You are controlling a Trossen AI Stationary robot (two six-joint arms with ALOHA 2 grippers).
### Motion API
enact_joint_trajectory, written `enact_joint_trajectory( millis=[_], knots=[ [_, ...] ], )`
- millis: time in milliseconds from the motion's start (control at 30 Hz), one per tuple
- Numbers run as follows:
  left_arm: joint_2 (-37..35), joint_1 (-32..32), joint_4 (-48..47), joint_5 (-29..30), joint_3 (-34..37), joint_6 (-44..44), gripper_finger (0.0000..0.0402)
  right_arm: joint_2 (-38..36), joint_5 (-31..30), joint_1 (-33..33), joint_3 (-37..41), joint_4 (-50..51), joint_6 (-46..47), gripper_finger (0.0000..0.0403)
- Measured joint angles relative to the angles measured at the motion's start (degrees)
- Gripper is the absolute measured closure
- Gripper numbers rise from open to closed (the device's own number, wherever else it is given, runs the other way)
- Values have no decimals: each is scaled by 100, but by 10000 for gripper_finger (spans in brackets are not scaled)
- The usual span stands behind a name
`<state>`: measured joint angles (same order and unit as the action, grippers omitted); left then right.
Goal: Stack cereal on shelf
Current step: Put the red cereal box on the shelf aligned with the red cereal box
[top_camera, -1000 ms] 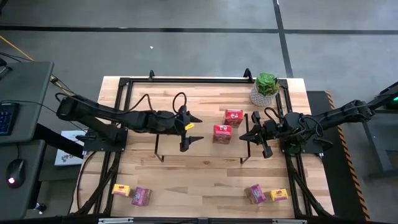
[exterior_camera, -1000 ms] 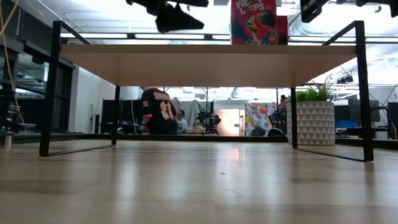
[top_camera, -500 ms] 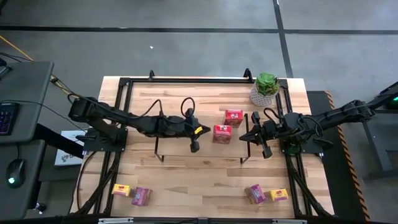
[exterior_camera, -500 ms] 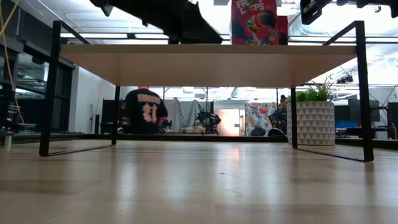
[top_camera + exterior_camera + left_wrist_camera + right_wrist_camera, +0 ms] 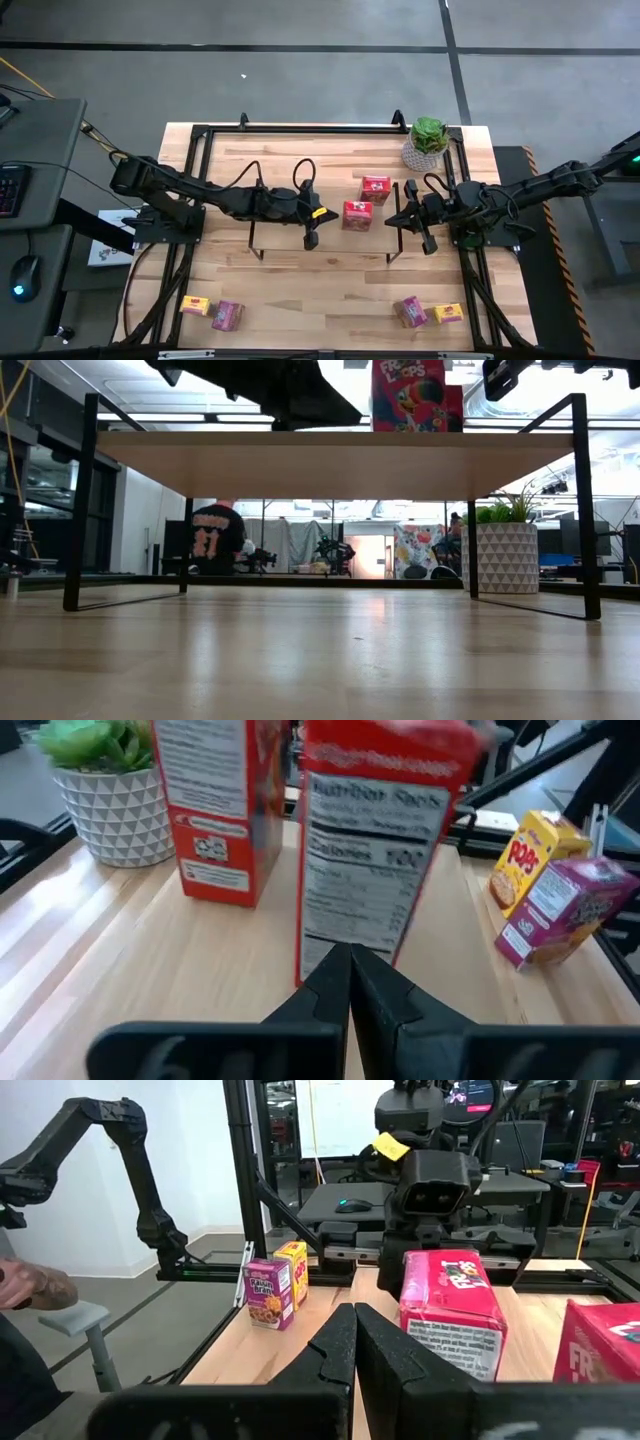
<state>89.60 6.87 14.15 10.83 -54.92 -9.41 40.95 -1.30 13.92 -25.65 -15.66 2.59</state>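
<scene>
Left gripper (image 5: 311,240) sits over the shelf (image 5: 280,232), fingers pressed together w/ nothing between them, tips just short of the nearer red cereal box (image 5: 357,214). In the left wrist view its closed tips (image 5: 349,982) point at that box's nutrition panel (image 5: 372,850); can't tell if they touch it. Second red box (image 5: 375,188) stands upright on the shelf a bit farther back, near the potted plant (image 5: 427,141).

Right gripper (image 5: 432,246) hangs at the shelf's right end, also pressed together, empty, pointing toward the same red boxes from the other side.

Rest of the cereal is off the shelf, on the worktop (image 5: 330,290): a yellow box (image 5: 194,306) and pink box (image 5: 228,315) side by side at the front left, another pink box (image 5: 410,311) and yellow box (image 5: 449,313) at the front right.

Low view: shelf board (image 5: 330,463) on black wire legs, red box (image 5: 408,395) standing on top. Person (image 5: 215,538) in a dark shirt in the room behind.
</scene>
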Motion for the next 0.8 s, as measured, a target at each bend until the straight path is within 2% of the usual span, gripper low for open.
enact_joint_trajectory(
  millis=[167,300,500,667,800],
  knots=[
    [-2,-7,111,-42,0,-59,401,0,0,2,0,-2,0,403],
    [-2,-7,68,-437,0,-136,401,0,0,2,0,0,0,403],
    [9,-7,99,-437,0,-244,401,0,0,1,0,0,-1,403],
    [376,-11,448,-713,-18,-323,401,1,0,0,0,-2,-2,403],
    [711,-35,569,-671,-117,-362,401,3,0,0,0,-3,-2,403]
  ],
)
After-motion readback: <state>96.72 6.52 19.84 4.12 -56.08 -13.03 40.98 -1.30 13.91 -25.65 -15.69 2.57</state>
